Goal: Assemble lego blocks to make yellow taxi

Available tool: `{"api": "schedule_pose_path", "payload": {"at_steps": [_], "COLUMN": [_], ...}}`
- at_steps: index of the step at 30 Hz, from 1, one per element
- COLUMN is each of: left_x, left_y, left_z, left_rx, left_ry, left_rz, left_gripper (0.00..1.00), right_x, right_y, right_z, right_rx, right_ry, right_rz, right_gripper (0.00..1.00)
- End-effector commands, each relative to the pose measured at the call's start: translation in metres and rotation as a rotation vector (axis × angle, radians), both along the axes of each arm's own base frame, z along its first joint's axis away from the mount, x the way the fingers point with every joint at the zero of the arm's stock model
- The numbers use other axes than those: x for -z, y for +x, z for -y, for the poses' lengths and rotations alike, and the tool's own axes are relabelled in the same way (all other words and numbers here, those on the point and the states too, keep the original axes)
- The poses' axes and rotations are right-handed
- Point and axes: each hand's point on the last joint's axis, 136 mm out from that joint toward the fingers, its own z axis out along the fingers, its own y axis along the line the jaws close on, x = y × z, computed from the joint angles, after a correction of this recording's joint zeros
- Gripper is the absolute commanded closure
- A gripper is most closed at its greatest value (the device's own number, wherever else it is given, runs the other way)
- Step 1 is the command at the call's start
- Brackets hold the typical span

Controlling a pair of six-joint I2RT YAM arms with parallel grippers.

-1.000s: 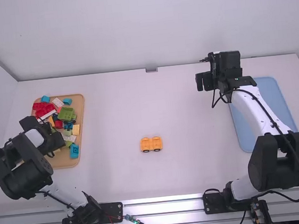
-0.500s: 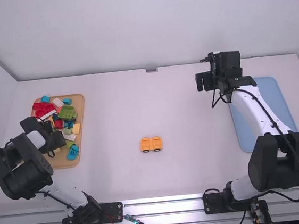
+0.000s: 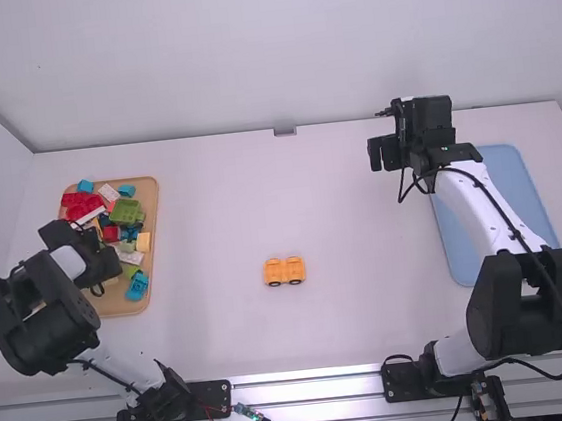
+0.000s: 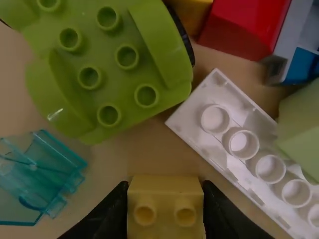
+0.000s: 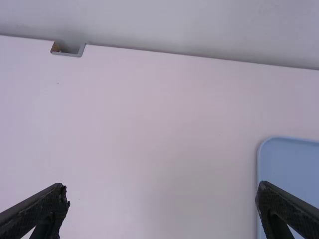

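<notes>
Taxi barely begun: wheeled base set out, first visible add-on block in the left gripper

You have one piece of the taxi out on the white table (image 3: pixel 362 212) (image 3: pixel 158 284): the yellow-orange wheeled base (image 3: pixel 284 270), standing on its own well to the right of the tan tray. Nothing is stacked on it, so I'd judge you are near the start, with the whole upper body left to build.

Your next piece looks chosen. Over the near part of the tan tray, your left gripper (image 4: pixel 165 186) has its two fingers closed against the sides of a yellow block (image 4: pixel 165 219); you can't tell whether that block is clear of the tray floor. Around it in the same tray lie a green wheeled piece (image 4: pixel 99 94), a white studded piece (image 4: pixel 249 144) and a see-through turquoise piece (image 4: pixel 45 169), which may serve you later as the windscreen.

Your right gripper (image 5: pixel 163 191) is far to the right of the tan tray, beside the blue tray (image 3: pixel 510 207), its fingers spread wide with nothing between them.

What remains, as I judge it: you lift the block out, carry it right from the tan tray, press it squarely onto the base's studs, then add the windscreen and roof parts.
</notes>
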Motion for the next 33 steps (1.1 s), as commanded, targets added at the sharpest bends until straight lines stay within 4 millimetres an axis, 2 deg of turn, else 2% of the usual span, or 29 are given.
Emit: {"api": "schedule_pose_path", "payload": {"at_steps": [1, 7, 14, 16, 20, 23, 27, 29, 31, 33], "left_x": [0.014, 0.015, 0.012, 0.009, -0.004, -0.02, -0.036, -0.045, -0.052, -0.06], "left_y": [-0.017, -0.019, -0.014, -0.013, -0.009, -0.003, 0.006, 0.014, 0.024, 0.04], "left_z": [0.006, 0.007, 0.006, 0.005, 0.002, -0.002, -0.003, 0.003, 0.012, 0.028], "left_rx": [-0.012, -0.033, -0.029, -0.048, -0.107, -0.155, -0.173, -0.147, -0.095, 0.011], "left_ry": [-0.015, -0.026, -0.018, -0.027, -0.061, -0.087, -0.103, -0.125, -0.145, -0.142], "left_rz": [-0.067, -0.069, -0.058, -0.059, -0.067, -0.067, -0.061, -0.052, -0.04, -0.03], "left_gripper": [0.63, 0.65, 0.74, 0.73, 0.8, 0.9, 0.9, 0.92, 0.98, 0.98], "right_x": [-0.025, -0.025, -0.025, -0.025, -0.025, -0.025, -0.025, -0.025, -0.025, -0.025], "right_y": [0.002, 0.002, 0.002, 0.002, 0.002, 0.002, 0.002, 0.002, 0.002, 0.002], "right_z": [-0.001, -0.001, -0.001, -0.001, -0.001, -0.001, -0.001, -0.001, -0.001, -0.001], "right_rx": [-0.003, -0.004, -0.003, -0.003, -0.003, -0.003, -0.003, -0.003, -0.003, -0.003], "right_ry": [0.003, 0.003, 0.003, 0.003, 0.003, 0.003, 0.003, 0.002, 0.003, 0.002], "right_rz": [0.057, 0.057, 0.057, 0.057, 0.057, 0.057, 0.058, 0.059, 0.058, 0.057], "right_gripper": [0.01, 0.01, 0.01, 0.01, 0.01, 0.0, 0.01, 0.01, 0.01, 0.01]}}
